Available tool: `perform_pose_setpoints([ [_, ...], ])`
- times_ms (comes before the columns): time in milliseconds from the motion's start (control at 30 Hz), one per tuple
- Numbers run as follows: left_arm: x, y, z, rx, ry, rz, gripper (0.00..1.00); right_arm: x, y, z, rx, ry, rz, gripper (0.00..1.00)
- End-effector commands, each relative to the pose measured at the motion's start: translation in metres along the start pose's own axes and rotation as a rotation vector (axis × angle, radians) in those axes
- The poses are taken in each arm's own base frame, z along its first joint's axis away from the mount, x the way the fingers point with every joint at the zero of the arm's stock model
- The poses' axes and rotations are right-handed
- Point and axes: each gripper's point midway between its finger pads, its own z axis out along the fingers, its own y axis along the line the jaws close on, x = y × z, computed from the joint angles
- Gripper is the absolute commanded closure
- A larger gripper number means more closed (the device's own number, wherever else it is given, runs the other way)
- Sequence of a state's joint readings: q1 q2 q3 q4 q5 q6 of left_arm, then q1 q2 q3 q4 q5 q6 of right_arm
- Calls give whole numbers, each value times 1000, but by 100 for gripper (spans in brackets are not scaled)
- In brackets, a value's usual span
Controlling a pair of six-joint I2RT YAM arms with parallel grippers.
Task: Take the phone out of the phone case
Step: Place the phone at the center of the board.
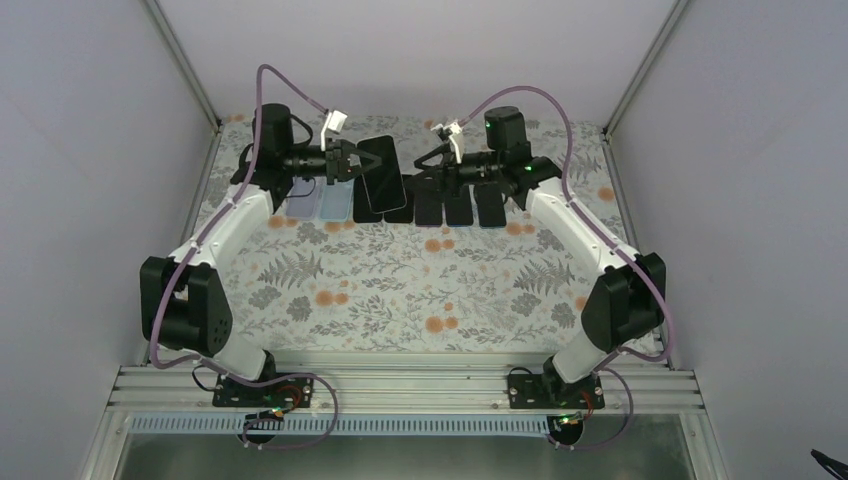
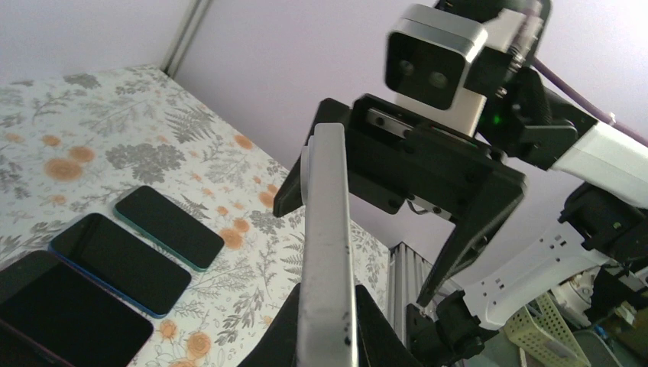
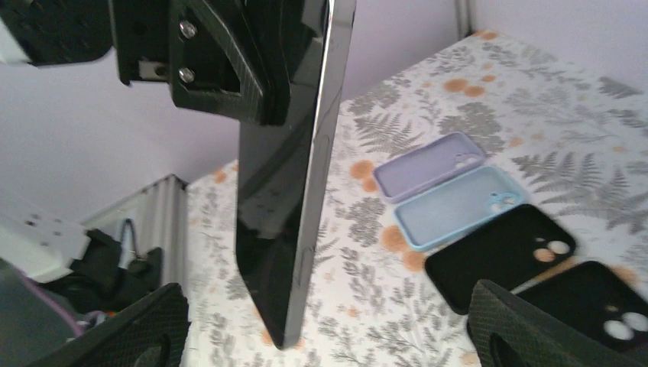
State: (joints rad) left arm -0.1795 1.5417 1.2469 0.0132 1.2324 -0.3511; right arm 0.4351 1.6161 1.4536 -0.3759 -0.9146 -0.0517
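My left gripper [image 1: 345, 163] is shut on a phone [image 1: 382, 175] with a black screen and a grey edge, and holds it above the table at the back. In the left wrist view the phone [image 2: 328, 229] stands edge-on between the fingers of that gripper [image 2: 327, 325]. No case is on it. My right gripper [image 1: 437, 172] is open wide and faces the phone from the right. In the right wrist view the phone [image 3: 286, 176] hangs between its spread fingertips [image 3: 122, 332], apart from both.
Empty cases lie on the flowered table under the left gripper: lavender [image 3: 428, 164], light blue [image 3: 458, 206] and two black ones [image 3: 504, 256]. Several phones in cases lie in a row beside them, also in the left wrist view [image 2: 168, 225]. Walls stand close at the back and sides.
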Motion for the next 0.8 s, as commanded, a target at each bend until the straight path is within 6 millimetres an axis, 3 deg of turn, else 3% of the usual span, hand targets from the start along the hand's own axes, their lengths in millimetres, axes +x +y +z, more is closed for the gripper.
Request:
perform_pose_setpoints([
  [0,-9,-32,6,70,-1,156,97,-2,24,3,-184,-25,94,19],
  [267,-10,-43,23,96,10,180,98,3,20,8,-219,-27,150,39],
  [633,-11,-43,31,106,10,168,98,5,30,8,-296,-29,194,87],
  [667,-11,-41,31,102,11,167,98,11,23,13,-298,-16,218,92],
  [767,-10,-38,31,84,15,162,95,12,21,12,-294,-17,219,96],
])
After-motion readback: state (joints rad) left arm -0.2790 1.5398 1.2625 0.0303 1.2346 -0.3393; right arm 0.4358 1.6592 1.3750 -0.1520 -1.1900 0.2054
